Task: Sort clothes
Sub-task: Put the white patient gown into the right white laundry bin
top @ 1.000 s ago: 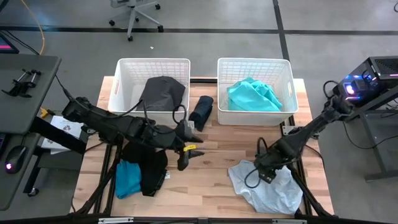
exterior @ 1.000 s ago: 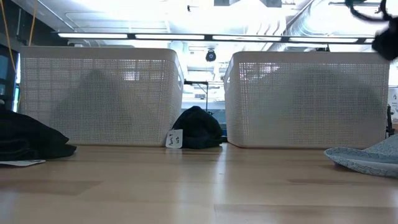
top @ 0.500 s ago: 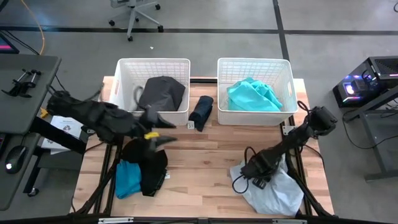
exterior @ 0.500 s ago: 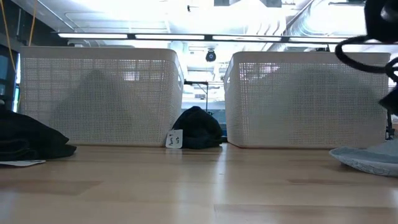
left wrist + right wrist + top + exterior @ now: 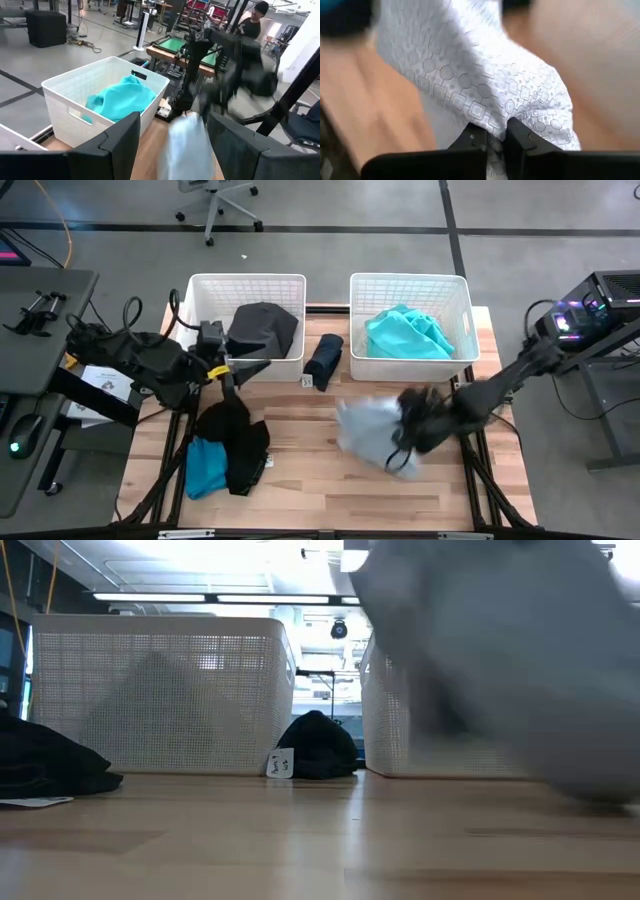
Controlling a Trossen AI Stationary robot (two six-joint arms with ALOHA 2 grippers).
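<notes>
Right gripper (image 5: 492,137), fingers pinching the pale patterned garment (image 5: 368,432) mid-swing, may shed it short of the right basket (image 5: 409,284); left gripper (image 5: 172,150) spread, empty.

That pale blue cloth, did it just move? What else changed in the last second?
The right gripper, shut on the pale blue garment, lifted it off the table's right front and swung it toward the middle. The left gripper, open, drew back toward the left basket. Everything else stayed.

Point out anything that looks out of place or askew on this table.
One garment stands out: the navy garment lies on the table in the gap between the two white baskets, in neither one. The right gripper has the pale blue garment pinched and lifted, blurred mid-swing.
</notes>
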